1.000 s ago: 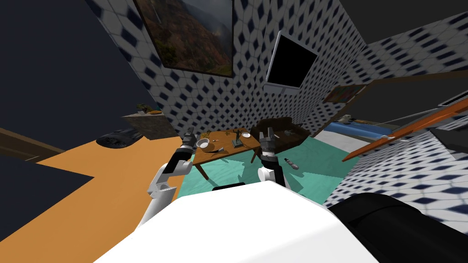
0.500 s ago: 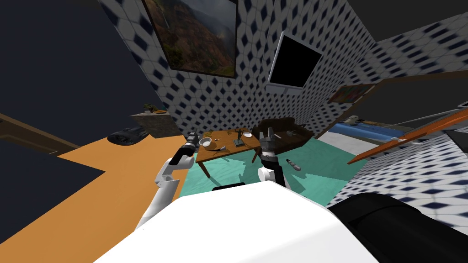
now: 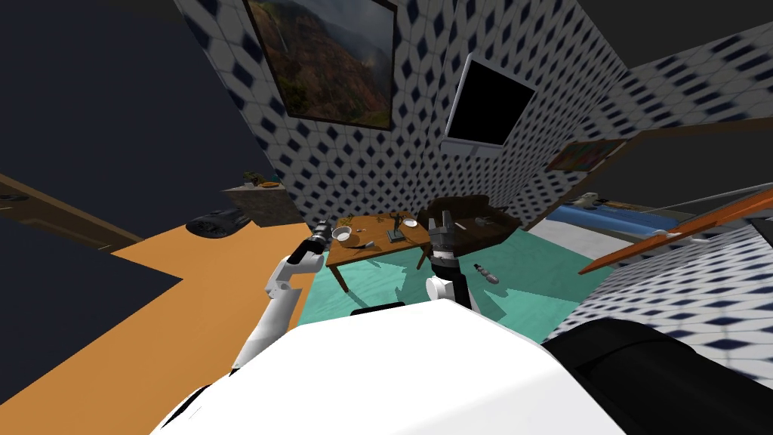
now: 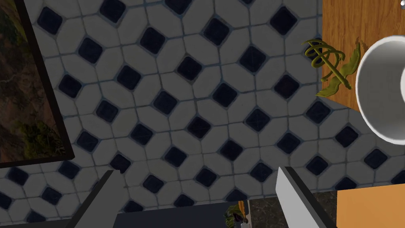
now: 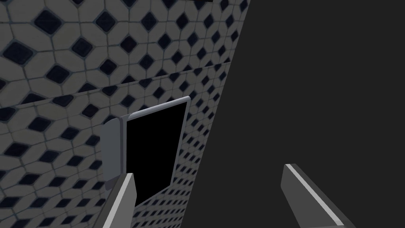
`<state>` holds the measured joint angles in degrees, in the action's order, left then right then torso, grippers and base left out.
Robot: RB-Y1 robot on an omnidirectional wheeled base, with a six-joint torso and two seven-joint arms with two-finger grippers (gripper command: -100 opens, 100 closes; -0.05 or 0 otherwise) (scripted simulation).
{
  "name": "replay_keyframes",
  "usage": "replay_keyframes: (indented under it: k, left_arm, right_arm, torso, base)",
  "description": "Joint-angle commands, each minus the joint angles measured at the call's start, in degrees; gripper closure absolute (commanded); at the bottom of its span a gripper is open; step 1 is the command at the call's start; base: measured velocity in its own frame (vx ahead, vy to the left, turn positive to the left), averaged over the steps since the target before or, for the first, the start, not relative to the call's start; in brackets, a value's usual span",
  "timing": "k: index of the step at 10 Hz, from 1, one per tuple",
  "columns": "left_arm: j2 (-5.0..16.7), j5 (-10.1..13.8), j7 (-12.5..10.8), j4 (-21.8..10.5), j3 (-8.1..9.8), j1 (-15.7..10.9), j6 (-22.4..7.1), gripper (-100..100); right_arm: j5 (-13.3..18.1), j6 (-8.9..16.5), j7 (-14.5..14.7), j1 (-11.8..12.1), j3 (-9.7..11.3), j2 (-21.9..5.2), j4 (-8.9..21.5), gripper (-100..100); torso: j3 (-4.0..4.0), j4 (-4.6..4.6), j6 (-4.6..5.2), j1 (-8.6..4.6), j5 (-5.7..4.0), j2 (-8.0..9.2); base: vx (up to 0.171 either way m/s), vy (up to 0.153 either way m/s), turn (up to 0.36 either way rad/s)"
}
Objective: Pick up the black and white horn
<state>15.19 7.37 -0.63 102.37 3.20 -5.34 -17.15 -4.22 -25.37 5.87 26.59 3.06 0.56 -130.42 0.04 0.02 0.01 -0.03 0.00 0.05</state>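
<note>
Left gripper [image 3: 323,229], fingers wide, hovers at the brown wooden counter [image 3: 406,239] beside a round white bowl [image 3: 341,235]; the small black and white horn [image 3: 365,245] lies just past the bowl; right gripper [image 3: 440,223] is also wide

I've got the wooden surface [image 3: 375,232] mid-frame in the head view, standing on a teal rug [image 3: 521,264]. On it:
- white bowl [image 3: 341,235] at the left end
- olive wire ornament [image 4: 331,67] just beside the bowl
- dark figurine [image 3: 393,228] in the middle
- small white dish [image 3: 409,223] to the right
- small dark-and-grey item [image 3: 367,245] near the lower edge
</note>
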Motion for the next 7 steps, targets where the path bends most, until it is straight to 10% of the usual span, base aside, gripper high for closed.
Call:
replay_keyframes:
  k: [1, 7]
  left_arm:
    - [0.0, 0.3, -0.3, -2.1, -0.08, -1.1, -1.8, -100]
    - [0.1, 2.4, -2.1, -12.4, -0.29, -8.5, -10.3, -100]
  right_arm:
    - [0.0, 0.0, 0.0, 0.0, 0.0, 0.0, 0.0, 0]
    - [0.0, 0.0, 0.0, 0.0, 0.0, 0.0, 0.0, 0]
  torso:
    - [0.0, 0.0, 0.0, 0.0, 0.0, 0.0]
    - [-0.02, -0.01, 0.0, 0.03, 0.0, -0.04]
  base:
    - [-0.019, 0.008, 0.023]
    - [-0.01, 0.012, 0.017]
